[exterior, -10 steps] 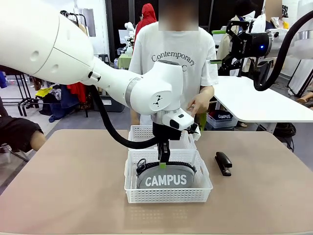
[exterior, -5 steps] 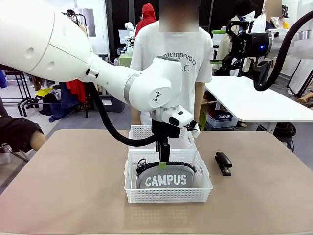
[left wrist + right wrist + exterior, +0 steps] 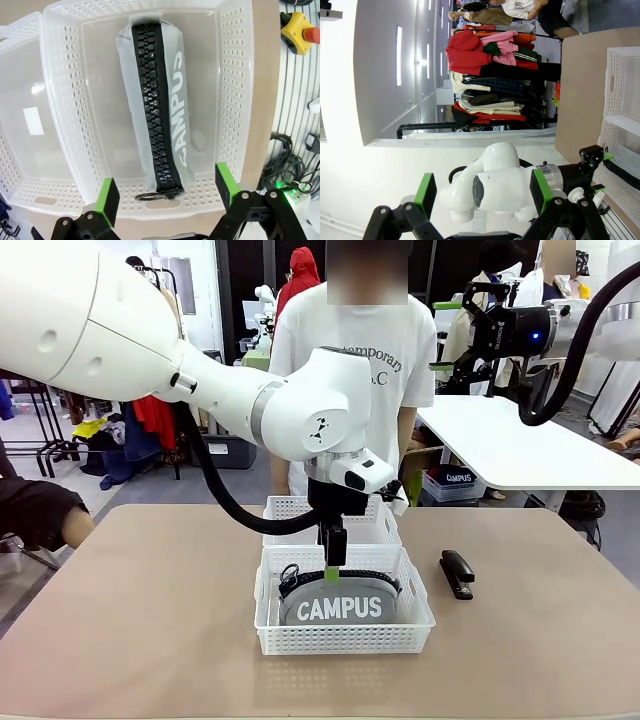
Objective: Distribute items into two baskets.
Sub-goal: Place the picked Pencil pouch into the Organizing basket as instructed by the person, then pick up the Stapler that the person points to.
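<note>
the left hand [image 3: 333,562] hangs open and holds nothing, right above the pouch [image 3: 340,605], which lies in the near basket [image 3: 345,642] below it. the second basket [image 3: 288,510] sits just beyond that hand, and the stapler [image 3: 457,573] lies on the table [image 3: 150,620] to its right. the right hand [image 3: 447,336] is open too, raised well apart.

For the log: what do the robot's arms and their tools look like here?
The left arm is glossy white with rounded joints, a small black logo and a black hose. The left tool and right tool are black, two-fingered, with green pads; a blue light glows on the right one.
</note>
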Available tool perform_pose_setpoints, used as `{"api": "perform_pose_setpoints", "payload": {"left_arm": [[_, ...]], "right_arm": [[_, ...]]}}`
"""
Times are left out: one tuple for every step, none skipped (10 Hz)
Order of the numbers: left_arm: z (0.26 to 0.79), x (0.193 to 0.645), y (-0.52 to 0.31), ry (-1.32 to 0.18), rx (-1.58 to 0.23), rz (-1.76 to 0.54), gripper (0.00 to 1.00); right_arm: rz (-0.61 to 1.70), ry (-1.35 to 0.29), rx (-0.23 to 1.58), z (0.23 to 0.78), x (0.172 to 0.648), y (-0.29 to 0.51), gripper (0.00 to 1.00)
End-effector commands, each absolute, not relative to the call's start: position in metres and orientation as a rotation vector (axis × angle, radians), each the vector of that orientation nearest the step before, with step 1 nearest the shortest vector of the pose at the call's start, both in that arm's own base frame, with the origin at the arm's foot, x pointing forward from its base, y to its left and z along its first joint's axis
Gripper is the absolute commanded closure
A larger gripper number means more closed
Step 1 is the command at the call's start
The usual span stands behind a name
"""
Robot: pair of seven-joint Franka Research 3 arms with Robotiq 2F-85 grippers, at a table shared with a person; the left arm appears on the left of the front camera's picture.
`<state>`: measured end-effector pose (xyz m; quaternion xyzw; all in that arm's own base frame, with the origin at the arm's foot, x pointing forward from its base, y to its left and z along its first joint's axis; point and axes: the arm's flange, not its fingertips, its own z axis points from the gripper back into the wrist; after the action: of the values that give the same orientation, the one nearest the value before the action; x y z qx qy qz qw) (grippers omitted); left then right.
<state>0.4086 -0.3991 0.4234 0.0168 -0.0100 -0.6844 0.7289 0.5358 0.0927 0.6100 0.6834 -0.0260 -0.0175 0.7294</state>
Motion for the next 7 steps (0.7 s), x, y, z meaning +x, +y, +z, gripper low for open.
{"api": "perform_pose_setpoints", "payload": {"left_arm": [[0.428, 0.4046, -0.3917, -0.023, 0.019, -1.5, 0.0], [0.4295, 0.4046, -0.3906, -0.024, 0.019, -1.491, 0.0], [0.4304, 0.4056, -0.3905, -0.018, 0.008, -1.472, 0.0], [0.4253, 0.4087, -0.3985, -0.025, 0.037, -1.505, 0.0], [0.4253, 0.4087, -0.3985, -0.025, 0.037, -1.505, 0.0], [0.4253, 0.4087, -0.3985, -0.025, 0.037, -1.505, 0.0], [0.4253, 0.4087, -0.3985, -0.025, 0.037, -1.505, 0.0]], "right_arm": [[-0.04, -0.062, 1.506, 0.6115, 0.5355, 0.0925, 0.0], [-0.04, -0.062, 1.506, 0.6115, 0.5355, 0.0925, 0.0], [-0.04, -0.062, 1.506, 0.6115, 0.5355, 0.0925, 0.0], [-0.04, -0.062, 1.506, 0.6115, 0.5355, 0.0925, 0.0], [-0.04, -0.062, 1.506, 0.6115, 0.5355, 0.0925, 0.0], [-0.04, -0.062, 1.506, 0.6115, 0.5355, 0.0925, 0.0], [-0.04, -0.062, 1.506, 0.6115, 0.5355, 0.0925, 0.0]]}}
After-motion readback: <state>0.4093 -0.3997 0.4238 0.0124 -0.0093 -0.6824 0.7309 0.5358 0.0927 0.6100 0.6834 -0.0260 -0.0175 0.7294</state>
